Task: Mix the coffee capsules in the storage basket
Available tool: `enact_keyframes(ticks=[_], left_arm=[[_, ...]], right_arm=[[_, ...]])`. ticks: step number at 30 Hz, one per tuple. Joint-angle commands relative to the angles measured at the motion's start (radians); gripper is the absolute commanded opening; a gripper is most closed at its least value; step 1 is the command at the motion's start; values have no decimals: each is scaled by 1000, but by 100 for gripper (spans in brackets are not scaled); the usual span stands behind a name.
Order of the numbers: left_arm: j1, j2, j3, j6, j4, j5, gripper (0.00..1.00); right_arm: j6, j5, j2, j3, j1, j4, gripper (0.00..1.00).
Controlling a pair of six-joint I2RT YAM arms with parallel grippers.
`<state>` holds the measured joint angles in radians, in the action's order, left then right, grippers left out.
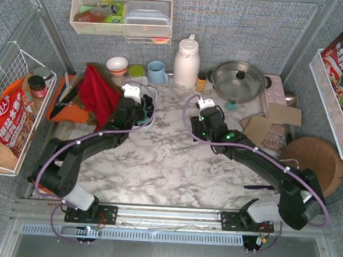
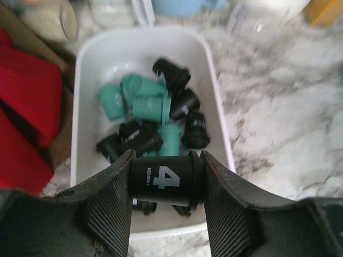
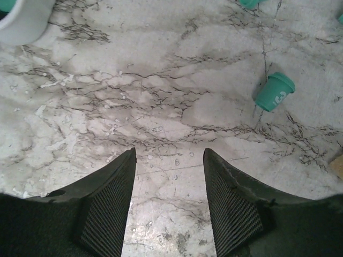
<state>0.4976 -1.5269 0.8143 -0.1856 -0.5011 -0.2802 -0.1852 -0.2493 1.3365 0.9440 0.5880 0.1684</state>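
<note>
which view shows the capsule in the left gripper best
Left wrist: the black capsule sits clamped in the left gripper, white 4 readable, over the storage basket. Top external hides it under the arm; right wrist misses it.

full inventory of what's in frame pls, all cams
storage basket: one, white, on the table beside the red cloth
coffee capsules: about ten, teal and black mixed, in the basket
held capsule: one, black, marked 4, over the basket's near end
loose capsules: three, teal, lying on the table
table: one, white-grey marble
red cloth: one, red, left of the basket
bowl: one, white and red, back row
mug: one, blue, back row
carafe: one, white, back centre
jar: one, orange with a black lid, beside the carafe
pot: one, steel, back right
shelf bin: one, clear, back wall
wire baskets: two, white, side walls
board: one, wooden, round, right edge
left fingers: black, shut on the held capsule
right fingers: black, open, empty, over bare marble
</note>
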Motion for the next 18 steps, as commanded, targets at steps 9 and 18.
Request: enact_keyframes(ticks=[9,18], left_arm=[[-45,-134,63,-83,216,-66,45],[-57,-125,78,-127,238,-57,73]], right_arm=[[3,-111,222,44,-51,-50,60],[-100,-113,322,142,-166,-12,64]])
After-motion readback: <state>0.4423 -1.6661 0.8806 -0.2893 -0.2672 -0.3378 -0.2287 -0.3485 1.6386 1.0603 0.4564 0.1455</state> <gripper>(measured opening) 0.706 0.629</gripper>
